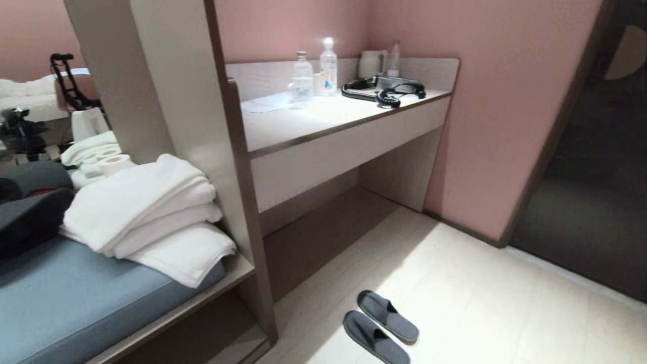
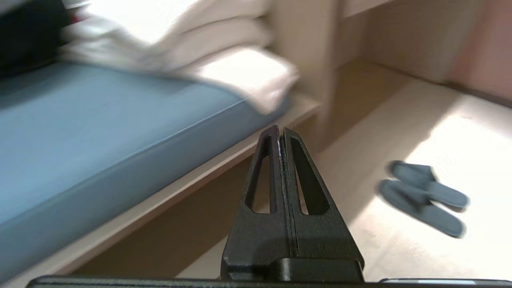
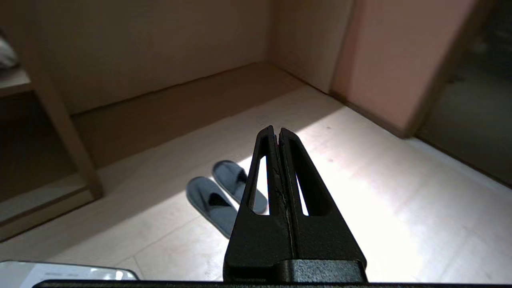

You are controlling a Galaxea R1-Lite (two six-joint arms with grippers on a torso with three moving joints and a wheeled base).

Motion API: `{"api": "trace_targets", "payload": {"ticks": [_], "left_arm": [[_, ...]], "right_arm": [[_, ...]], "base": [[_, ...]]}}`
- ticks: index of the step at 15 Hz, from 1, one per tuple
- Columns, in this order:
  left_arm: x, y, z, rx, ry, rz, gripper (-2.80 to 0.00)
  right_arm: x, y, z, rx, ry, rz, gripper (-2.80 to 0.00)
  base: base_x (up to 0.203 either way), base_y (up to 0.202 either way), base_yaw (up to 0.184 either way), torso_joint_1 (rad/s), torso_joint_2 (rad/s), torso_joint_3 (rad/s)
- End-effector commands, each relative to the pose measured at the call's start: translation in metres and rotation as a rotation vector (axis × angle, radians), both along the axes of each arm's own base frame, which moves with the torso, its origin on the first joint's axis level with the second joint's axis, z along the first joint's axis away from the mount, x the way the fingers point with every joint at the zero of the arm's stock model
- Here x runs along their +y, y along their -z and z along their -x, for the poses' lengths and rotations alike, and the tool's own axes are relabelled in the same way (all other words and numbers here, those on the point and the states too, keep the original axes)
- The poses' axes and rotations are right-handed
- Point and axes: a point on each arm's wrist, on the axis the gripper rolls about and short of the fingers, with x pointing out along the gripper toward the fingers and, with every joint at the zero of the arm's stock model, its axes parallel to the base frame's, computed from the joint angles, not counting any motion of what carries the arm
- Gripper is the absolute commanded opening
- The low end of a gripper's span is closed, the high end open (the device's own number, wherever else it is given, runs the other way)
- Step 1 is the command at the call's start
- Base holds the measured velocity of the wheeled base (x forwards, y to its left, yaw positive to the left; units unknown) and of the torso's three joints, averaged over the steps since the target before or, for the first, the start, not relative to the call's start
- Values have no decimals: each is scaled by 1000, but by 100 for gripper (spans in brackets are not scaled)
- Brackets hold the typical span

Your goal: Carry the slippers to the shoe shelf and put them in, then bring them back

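The two dark grey slippers [image 1: 381, 325] lie side by side on the pale floor, near the bottom of the head view. They also show in the left wrist view [image 2: 424, 196] and the right wrist view [image 3: 216, 196]. The shoe shelf [image 1: 323, 237] is the low open space under the built-in unit, split by an upright divider panel [image 1: 250, 222]. Neither arm appears in the head view. My left gripper [image 2: 279, 134] hangs shut and empty in front of the bench edge. My right gripper [image 3: 277, 132] is shut and empty above the floor, short of the slippers.
A stack of white towels [image 1: 151, 212] rests on a blue bench cushion [image 1: 76, 303] on the left. The pale desk counter [image 1: 323, 121] carries bottles [image 1: 327, 65] and a black phone [image 1: 384, 91]. A pink wall [image 1: 505, 126] and a dark doorway [image 1: 596, 202] stand to the right.
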Motion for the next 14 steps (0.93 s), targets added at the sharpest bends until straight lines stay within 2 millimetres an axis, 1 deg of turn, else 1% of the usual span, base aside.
{"api": "trace_targets", "payload": {"ticks": [1,14], "left_arm": [[0,0,0,-1,1,1,-280],[0,0,0,-1,-1,0,-280]], "right_arm": [[0,0,0,0,1,0,-280],[0,0,0,-2,1,2,-280]], "base": [[-3,-14,180,-2,5,6],[0,-9,176,3,3,4]]}}
